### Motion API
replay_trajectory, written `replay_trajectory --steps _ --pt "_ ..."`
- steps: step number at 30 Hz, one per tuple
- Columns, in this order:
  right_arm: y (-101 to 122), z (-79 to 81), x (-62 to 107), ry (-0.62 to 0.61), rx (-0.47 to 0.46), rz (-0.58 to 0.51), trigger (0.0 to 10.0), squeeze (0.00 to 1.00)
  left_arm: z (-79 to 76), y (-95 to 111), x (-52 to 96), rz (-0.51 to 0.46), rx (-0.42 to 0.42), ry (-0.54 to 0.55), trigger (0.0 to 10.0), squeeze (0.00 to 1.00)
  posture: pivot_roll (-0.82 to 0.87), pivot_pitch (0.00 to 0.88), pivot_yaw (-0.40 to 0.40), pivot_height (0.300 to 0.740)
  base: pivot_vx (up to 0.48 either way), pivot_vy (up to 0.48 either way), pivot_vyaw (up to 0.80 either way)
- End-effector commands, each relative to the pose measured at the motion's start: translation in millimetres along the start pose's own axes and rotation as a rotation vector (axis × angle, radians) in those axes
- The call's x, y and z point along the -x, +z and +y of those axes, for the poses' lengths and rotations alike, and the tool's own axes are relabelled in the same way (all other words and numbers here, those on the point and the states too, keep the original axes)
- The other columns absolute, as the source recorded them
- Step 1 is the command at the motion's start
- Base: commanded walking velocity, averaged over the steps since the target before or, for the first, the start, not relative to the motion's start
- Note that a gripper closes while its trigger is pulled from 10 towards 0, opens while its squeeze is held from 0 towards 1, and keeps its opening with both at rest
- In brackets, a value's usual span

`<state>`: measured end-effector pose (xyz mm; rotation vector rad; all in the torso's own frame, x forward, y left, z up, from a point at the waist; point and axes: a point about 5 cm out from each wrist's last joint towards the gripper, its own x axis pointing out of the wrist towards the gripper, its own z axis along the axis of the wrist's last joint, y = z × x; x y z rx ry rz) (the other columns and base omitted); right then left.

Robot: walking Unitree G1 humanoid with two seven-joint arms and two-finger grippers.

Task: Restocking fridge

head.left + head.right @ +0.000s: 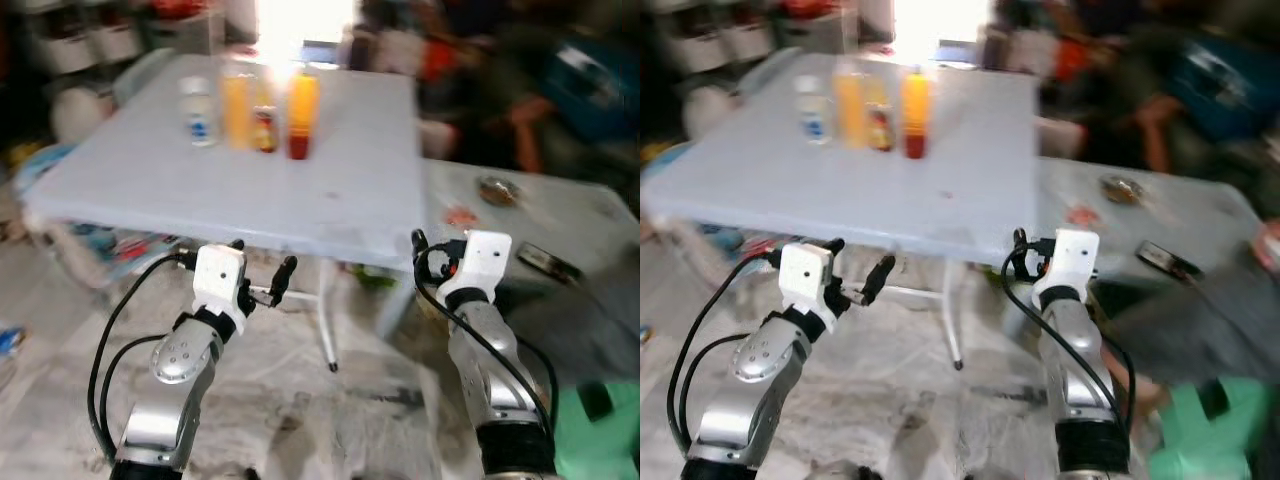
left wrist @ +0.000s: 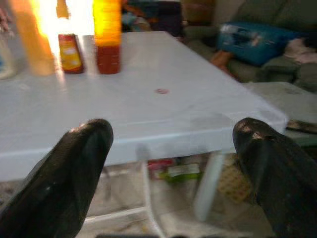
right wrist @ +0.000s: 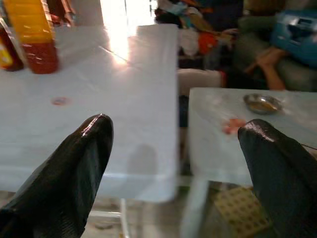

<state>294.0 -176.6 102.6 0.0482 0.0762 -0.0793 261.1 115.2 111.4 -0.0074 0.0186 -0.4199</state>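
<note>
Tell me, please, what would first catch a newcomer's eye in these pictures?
Probably the row of bottles at the far side of the pale blue folding table: a tall orange-and-red bottle, a small red-labelled bottle and a white bottle with a blue label, backlit by glare. Nearer, the left gripper and right gripper are raised, open, short of the table edge.

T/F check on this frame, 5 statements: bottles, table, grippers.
1. The bottles stand on the white table. True.
2. The left gripper holds a bottle. False: it is open, short of the table edge.
3. The right gripper is open. True.
4. A small metal dish sits on the lower side table. True.
5. The bottles lie toppled. False: they stand upright.
</note>
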Motion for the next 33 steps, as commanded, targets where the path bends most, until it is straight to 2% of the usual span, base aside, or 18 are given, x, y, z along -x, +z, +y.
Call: replay_trajectory --steps 1,4,6,10,12,16,19,25,30,33 --pt "4 1.5 -0.7 0.003 -0.008 -0.016 10.0 0.00 1.0 0 1.3 0.003 -0.008 0.006 10.0 0.00 0.02 0.000 -0.051 0.740 0.000 0.480 -0.40" --pt "4 2.7 -0.6 0.007 -0.011 -0.018 10.0 0.00 -0.1 1 1.1 -0.012 -0.028 0.021 10.0 0.00 0.02 0.000 -0.048 0.740 0.000 0.480 0.00" --pt "3 2.3 -0.2 0.005 -0.010 -0.018 10.0 0.00 5.7 1 1.6 -0.016 0.005 0.059 10.0 0.00 0.02 0.000 -0.047 0.740 0.000 0.480 0.00" --pt "7 -3.0 1.7 -0.024 0.045 -0.064 10.0 0.00 14.9 0 4.5 -0.037 -0.003 0.148 10.0 0.00 0.01 0.000 -0.029 0.740 0.000 0.480 0.00" --pt "11 -2.7 2.5 -0.019 0.084 -0.090 10.0 0.00 26.8 2 5.0 -0.047 0.025 0.249 10.0 0.00 0.01 0.000 -0.026 0.740 0.000 0.000 0.00" --pt "9 -4.2 7.7 -0.019 0.110 -0.103 10.0 0.00 30.9 0 7.8 -0.040 0.036 0.305 10.0 0.00 0.01 0.000 -0.030 0.740 0.000 0.000 0.00" --pt "12 -3.0 8.0 -0.012 0.121 -0.120 10.0 0.00 28.8 0 7.5 -0.046 0.050 0.300 10.0 0.00 0.01 0.000 -0.033 0.740 0.080 0.000 0.42" --pt "17 1.4 2.6 -0.015 0.117 -0.132 10.0 0.00 24.9 -1 4.6 -0.047 0.067 0.267 10.0 0.00 0.00 0.000 -0.030 0.740 0.469 0.000 0.18" --pt "16 3.1 1.0 -0.003 0.087 -0.117 10.0 0.00 24.6 0 3.3 -0.050 0.063 0.264 10.0 0.00 0.00 0.000 -0.027 0.740 0.480 0.000 0.00" --pt "14 11.3 2.2 0.048 0.042 -0.108 10.0 0.00 25.1 0 2.9 -0.049 0.061 0.265 10.0 0.00 0.00 0.000 -0.025 0.740 0.480 0.000 0.00"
